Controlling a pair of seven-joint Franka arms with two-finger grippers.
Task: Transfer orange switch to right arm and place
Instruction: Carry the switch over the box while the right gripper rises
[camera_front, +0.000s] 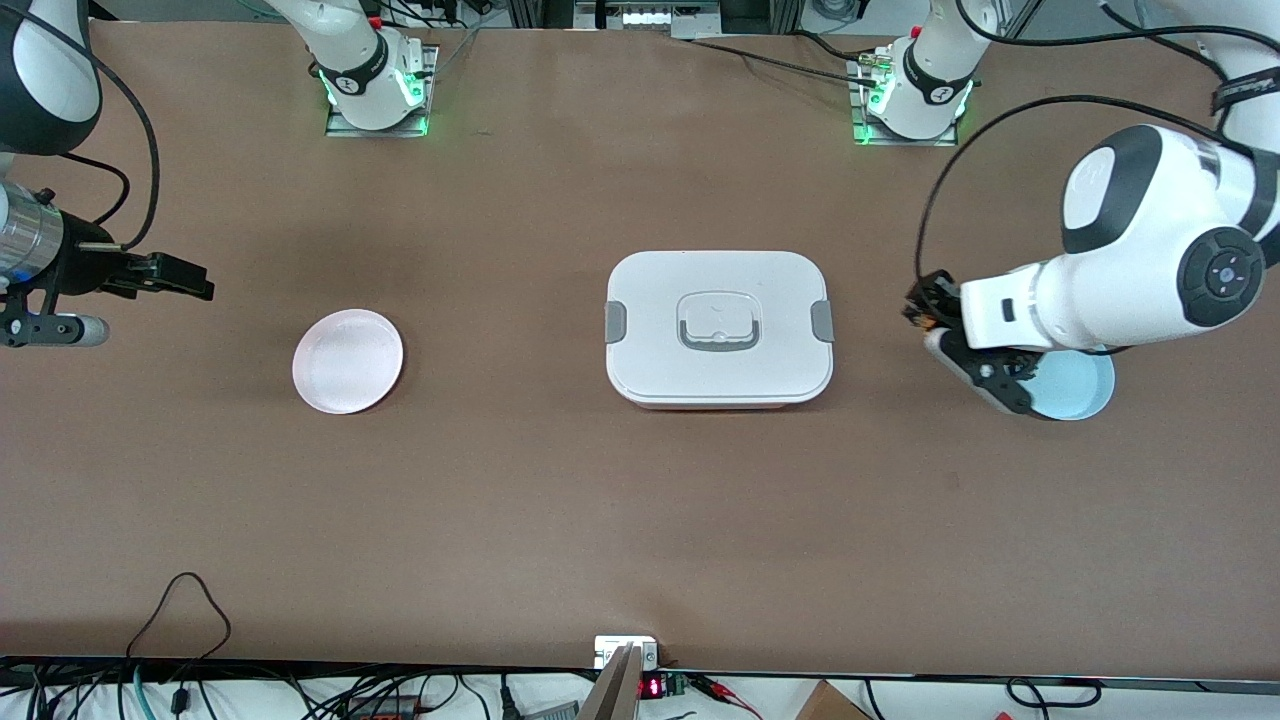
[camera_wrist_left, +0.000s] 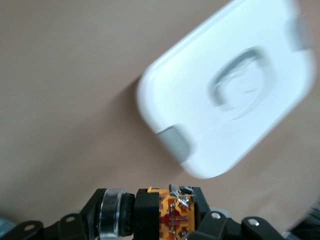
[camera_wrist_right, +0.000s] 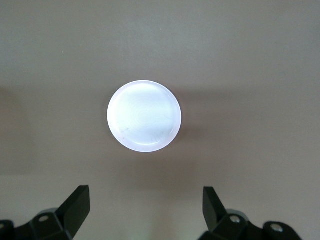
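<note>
Left gripper (camera_front: 925, 310) clamped on orange switch (camera_wrist_left: 172, 212) over the table's middle part, ready for handover; right gripper (camera_wrist_right: 145, 210) wide open, empty, waiting above pink plate (camera_front: 348, 361).

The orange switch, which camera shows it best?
The left wrist view: the orange switch sits close up, clamped in the left hand. The front view shows only a small dark speck at that hand; the right wrist view shows none of it.

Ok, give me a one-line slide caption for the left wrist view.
Left gripper grips the orange switch above the brown table, with the white lidded box ahead.
</note>
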